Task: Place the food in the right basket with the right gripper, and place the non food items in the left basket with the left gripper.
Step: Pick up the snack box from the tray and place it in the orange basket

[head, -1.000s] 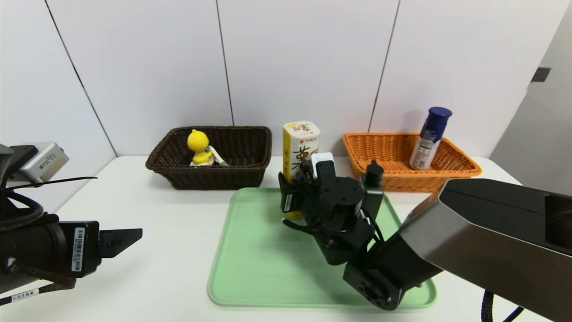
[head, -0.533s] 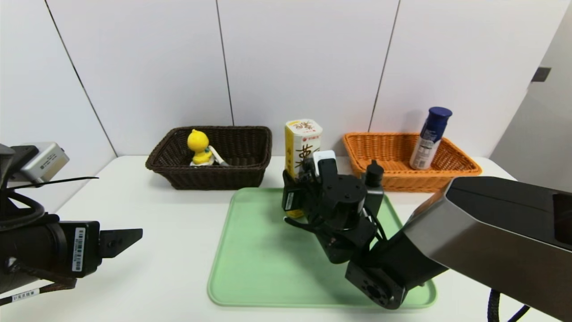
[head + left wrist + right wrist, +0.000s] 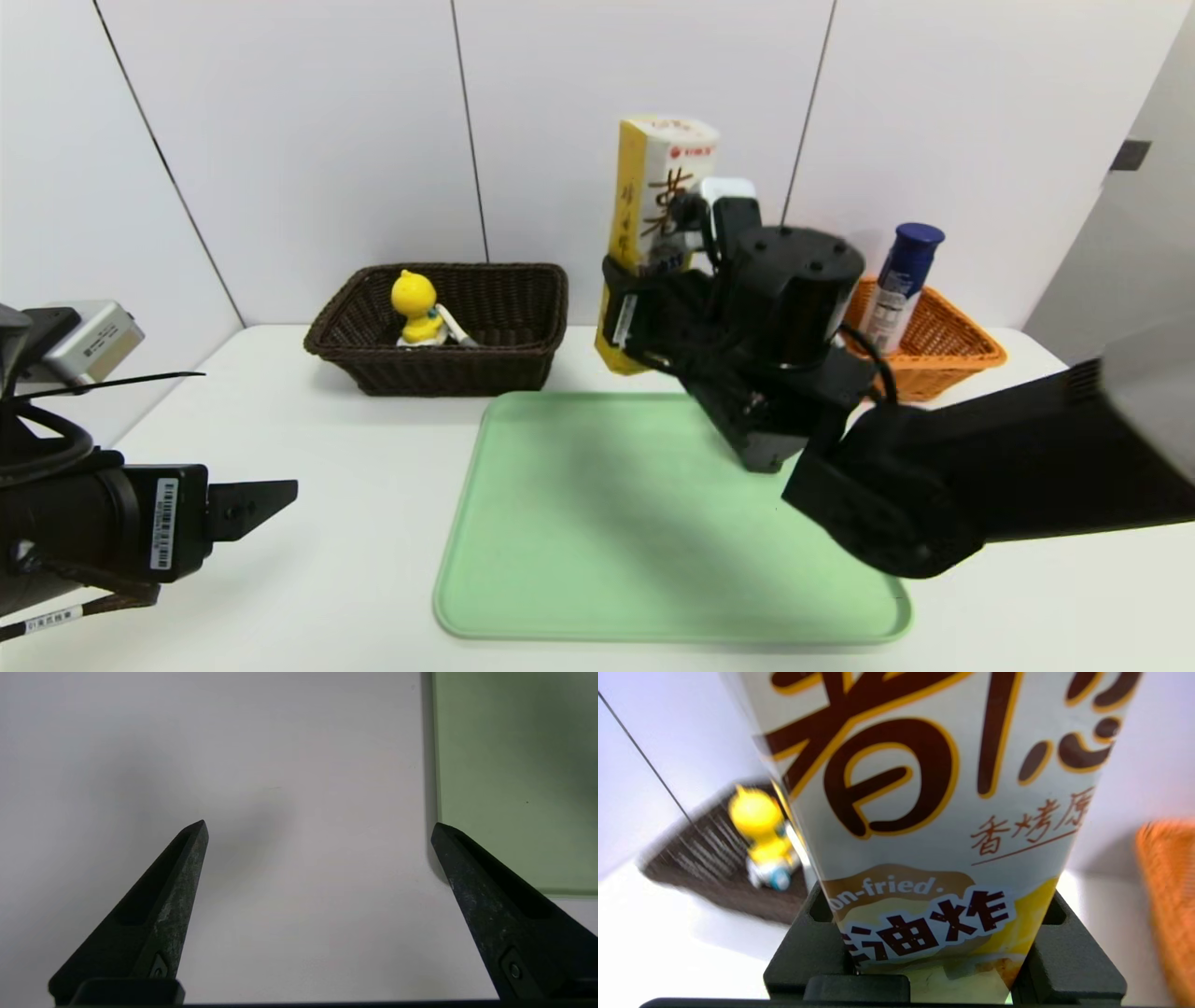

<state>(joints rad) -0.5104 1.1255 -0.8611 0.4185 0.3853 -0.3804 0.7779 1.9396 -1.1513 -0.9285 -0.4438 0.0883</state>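
Observation:
A tall yellow and white snack box (image 3: 658, 201) hangs upright in the air above the far edge of the green tray (image 3: 597, 523), with my right gripper (image 3: 653, 308) shut on its lower part. In the right wrist view the box (image 3: 934, 812) fills the space between the black fingers (image 3: 803, 947). The orange basket (image 3: 943, 350) at the back right holds a blue-capped bottle (image 3: 898, 285). The dark brown basket (image 3: 504, 364) at the back left holds a yellow duck toy (image 3: 415, 308). My left gripper (image 3: 319, 830) is open over bare table at the near left.
The white table (image 3: 327, 439) carries the tray in the middle and both baskets along the wall. The left wrist view shows the tray's left edge (image 3: 437, 788) beside the left gripper's fingertip. White wall panels close the back.
The right gripper has lifted the snack box off the tray, well up and slightly to the right. The left arm has stayed still.

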